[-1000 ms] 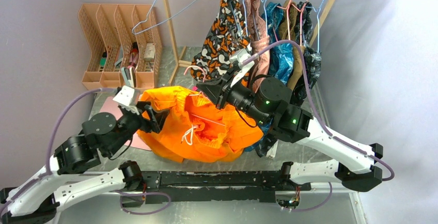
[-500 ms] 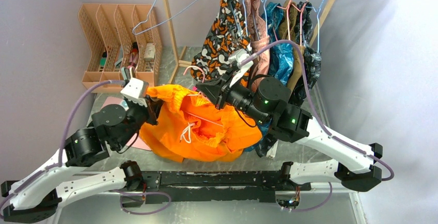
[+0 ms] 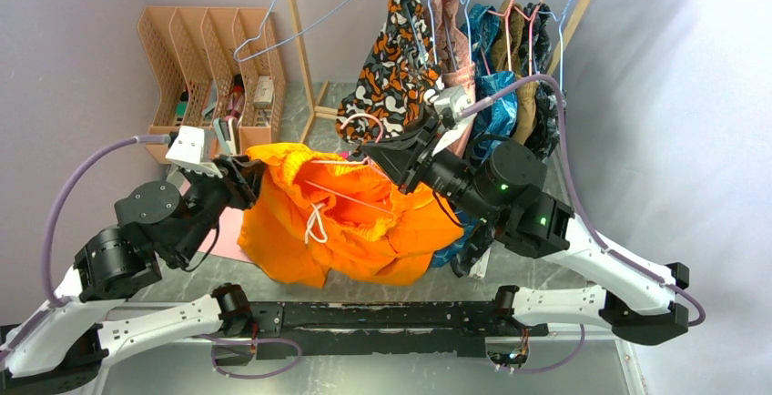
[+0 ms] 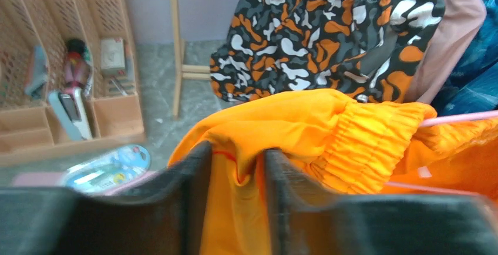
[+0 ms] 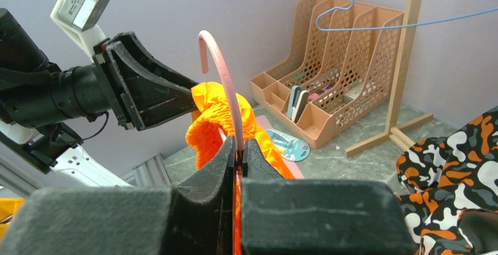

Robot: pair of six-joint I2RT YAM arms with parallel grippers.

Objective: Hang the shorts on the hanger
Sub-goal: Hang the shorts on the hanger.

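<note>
Left hand (image 4: 236, 158) pinches a fold of the plain bright orange fabric shorts (image 3: 382, 236) beside their gathered elastic waistband. Right hand (image 5: 239, 149) is pressed shut on the thin pink wire hanger (image 5: 218, 73) below its hook. Shorts hang bunched on the wire above the counter (image 3: 410, 372), mid-threading. Likely next move: open the left hand and let go of the soft cloth.

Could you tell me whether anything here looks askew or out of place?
Yes: the shorts sit crumpled and lopsided on the hanger, which the right gripper holds by its neck. One waistband end is bunched in the left gripper; the rest sags.
</note>
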